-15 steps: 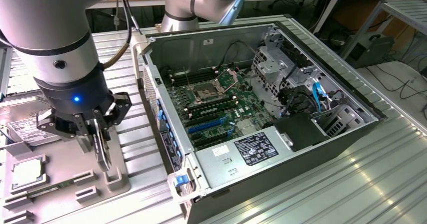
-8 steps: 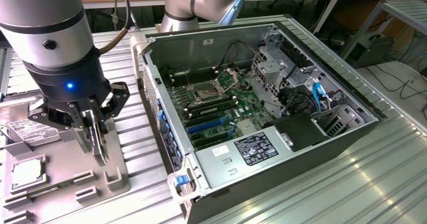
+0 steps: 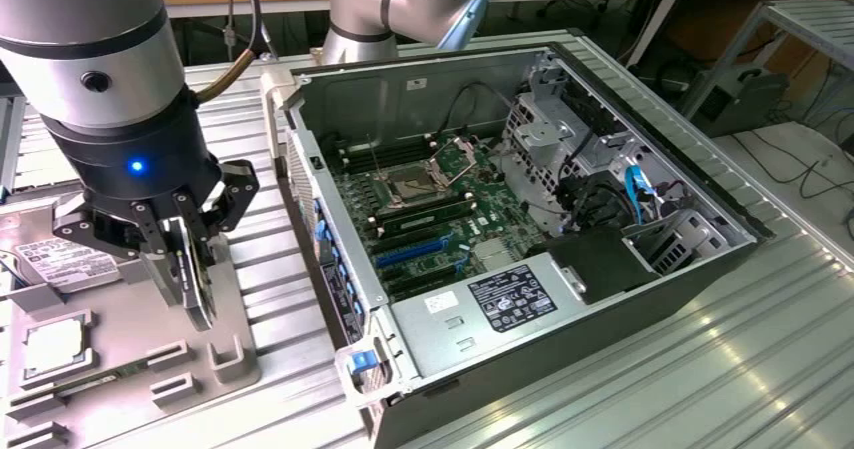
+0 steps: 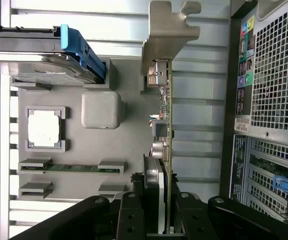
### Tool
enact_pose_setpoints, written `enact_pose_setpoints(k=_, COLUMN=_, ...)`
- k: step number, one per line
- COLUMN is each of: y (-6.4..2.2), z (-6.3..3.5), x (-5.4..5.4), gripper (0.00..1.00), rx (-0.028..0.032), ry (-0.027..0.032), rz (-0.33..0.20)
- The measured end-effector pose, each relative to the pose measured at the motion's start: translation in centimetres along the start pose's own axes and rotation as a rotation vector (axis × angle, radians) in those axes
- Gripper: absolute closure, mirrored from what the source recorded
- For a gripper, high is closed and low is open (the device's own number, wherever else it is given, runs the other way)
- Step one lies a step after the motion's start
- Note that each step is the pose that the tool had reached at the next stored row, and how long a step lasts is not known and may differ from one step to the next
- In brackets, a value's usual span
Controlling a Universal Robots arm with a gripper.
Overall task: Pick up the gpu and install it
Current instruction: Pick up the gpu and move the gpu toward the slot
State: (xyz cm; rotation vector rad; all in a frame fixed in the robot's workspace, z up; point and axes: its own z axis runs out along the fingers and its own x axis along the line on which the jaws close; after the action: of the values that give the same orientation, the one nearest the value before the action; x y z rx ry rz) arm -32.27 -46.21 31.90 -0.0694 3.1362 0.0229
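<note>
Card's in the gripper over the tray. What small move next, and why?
Probably a short straight lift. The gripper is shut on the thin dark card with the silvery bracket, held on edge over the grey moulded tray, so it should clear the tray's holders before heading toward the open computer case.

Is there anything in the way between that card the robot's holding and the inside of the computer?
The fingers are shut on the gpu beside the open computer case. The case's rear wall stands between it and the motherboard's blue slots; above that wall nothing visible blocks the way.
</note>
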Motion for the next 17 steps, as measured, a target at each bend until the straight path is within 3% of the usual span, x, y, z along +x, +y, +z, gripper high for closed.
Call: enact_pose_setpoints(k=17, y=-0.03, z=-1.52, x=0.0, gripper=0.72, rx=0.0, ry=0.0, rz=0.0)
